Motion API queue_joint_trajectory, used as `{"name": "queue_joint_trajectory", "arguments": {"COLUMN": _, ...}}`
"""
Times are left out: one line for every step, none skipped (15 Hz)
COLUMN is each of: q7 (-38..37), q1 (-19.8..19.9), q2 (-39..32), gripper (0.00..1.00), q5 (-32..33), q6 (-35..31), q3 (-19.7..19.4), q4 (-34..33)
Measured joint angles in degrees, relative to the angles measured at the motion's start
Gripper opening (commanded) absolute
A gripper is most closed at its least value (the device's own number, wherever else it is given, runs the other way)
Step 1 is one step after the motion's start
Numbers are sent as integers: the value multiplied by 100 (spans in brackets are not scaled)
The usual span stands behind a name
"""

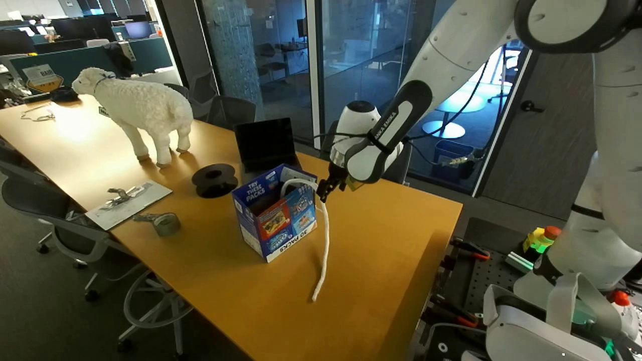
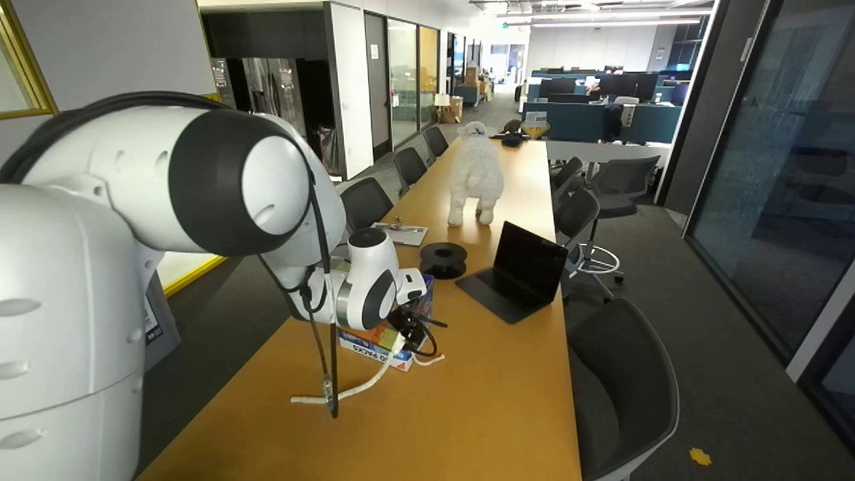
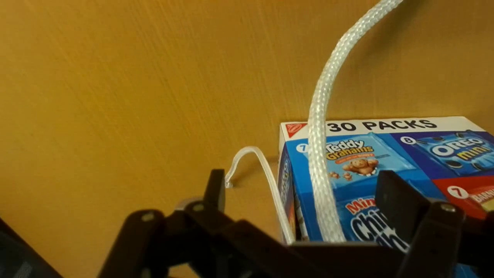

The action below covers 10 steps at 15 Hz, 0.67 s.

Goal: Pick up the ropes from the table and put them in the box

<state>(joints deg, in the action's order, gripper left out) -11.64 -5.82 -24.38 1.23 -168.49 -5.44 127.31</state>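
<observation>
Table (image 1: 386, 240) first: rope remains on it, so I judge the task partly done. On it stands the blue box (image 1: 278, 225), upright, its top uncovered. Gripper (image 3: 301, 187) is just beside the box's printed side, near the rim; jaws wide, with daylight between each finger and what passes through, so nothing looks clamped. Thick rope (image 1: 327, 235): a white stretch arches over the rim into the box, the remainder drops outside, its free end seemingly resting on the wood, well apart from the cardboard. Partly in, by my reading; that outer length is left to lift over. Thin cord (image 3: 272, 183): a visible bend and tip outside, beside the box's narrow side; this piece, too, looks left to do. Poorly seen, same order: the arm (image 2: 214, 180) covers much of the box in an exterior view; the box's inside is in deep shadow, so no count of ropes within. Gripper hides where inner arch meets outer length; one rope is my inference. Thick rope's far end is cut off at the wrist view's top edge. Thin cord vanishes behind the gripper; cannot tell whether its hidden run enters the box.
</observation>
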Motion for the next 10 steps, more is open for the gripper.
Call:
{"name": "queue_joint_trajectory", "arguments": {"q7": -112, "q1": -71, "q2": -192, "gripper": 100, "q5": -1, "q6": -17, "q3": -35, "q4": -120}}
{"name": "queue_joint_trajectory", "arguments": {"q7": -199, "q1": -115, "q2": -383, "gripper": 100, "q5": -13, "q6": -25, "q3": -46, "q4": -263}}
{"name": "queue_joint_trajectory", "arguments": {"q7": -257, "q1": -141, "q2": -572, "gripper": 100, "q5": -34, "q6": -27, "q3": -47, "q4": -424}}
{"name": "queue_joint_trajectory", "arguments": {"q7": -300, "q1": -153, "q2": -747, "gripper": 100, "q5": -43, "q6": -27, "q3": -48, "q4": -586}}
{"name": "queue_joint_trajectory", "arguments": {"q7": -332, "q1": -157, "q2": -910, "gripper": 100, "q5": -47, "q6": -28, "q3": -57, "q4": -747}}
{"name": "queue_joint_trajectory", "arguments": {"q7": -349, "q1": -157, "q2": -1052, "gripper": 100, "q5": -56, "q6": -29, "q3": -71, "q4": -897}}
{"name": "queue_joint_trajectory", "arguments": {"q7": -360, "q1": -157, "q2": -1181, "gripper": 100, "q5": -67, "q6": -29, "q3": -91, "q4": -1040}}
{"name": "queue_joint_trajectory", "arguments": {"q7": -366, "q1": -156, "q2": -1290, "gripper": 100, "q5": -74, "q6": -29, "q3": -114, "q4": -1164}}
{"name": "queue_joint_trajectory", "arguments": {"q7": -371, "q1": -155, "q2": -1387, "gripper": 100, "q5": -77, "q6": -29, "q3": -141, "q4": -1270}}
{"name": "queue_joint_trajectory", "arguments": {"q7": -373, "q1": -155, "q2": -1468, "gripper": 100, "q5": -77, "q6": -34, "q3": -171, "q4": -1360}}
